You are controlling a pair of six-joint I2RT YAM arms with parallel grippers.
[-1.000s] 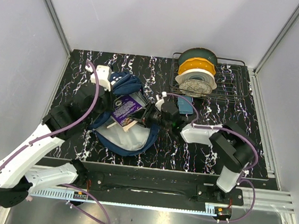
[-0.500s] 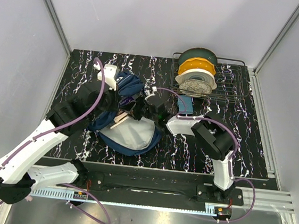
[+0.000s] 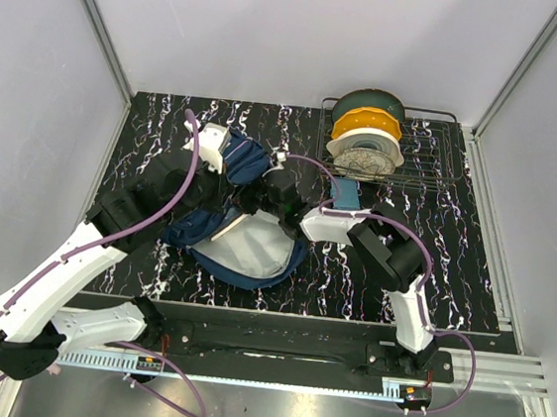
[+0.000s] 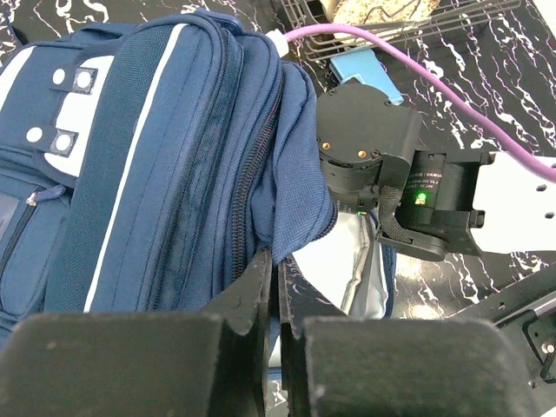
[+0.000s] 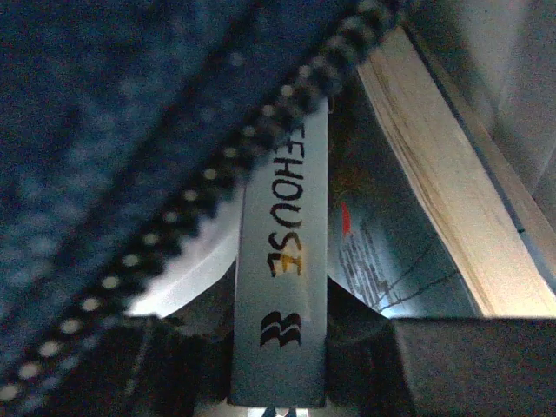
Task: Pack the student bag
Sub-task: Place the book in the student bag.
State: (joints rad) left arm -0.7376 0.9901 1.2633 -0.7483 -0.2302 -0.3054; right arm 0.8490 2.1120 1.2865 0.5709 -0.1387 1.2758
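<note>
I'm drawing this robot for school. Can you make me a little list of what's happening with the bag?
Student bag: navy, lying open on the table
Left end effector: shut, pinching the bag's opening edge
Right end effector: inside the bag, gripping a book by its spine
Dish rack: behind, holding dishes

Found the student bag (image 3: 247,157) left of centre on the table (image 3: 451,276), opening toward the near edge. Found a wire rack (image 3: 434,155) at the far right, behind and right of the bag, with round dishes (image 3: 366,138) on edge inside. Noted a small flat item (image 3: 345,191) just before the rack, and a book (image 5: 282,261) inside the bag.
</note>
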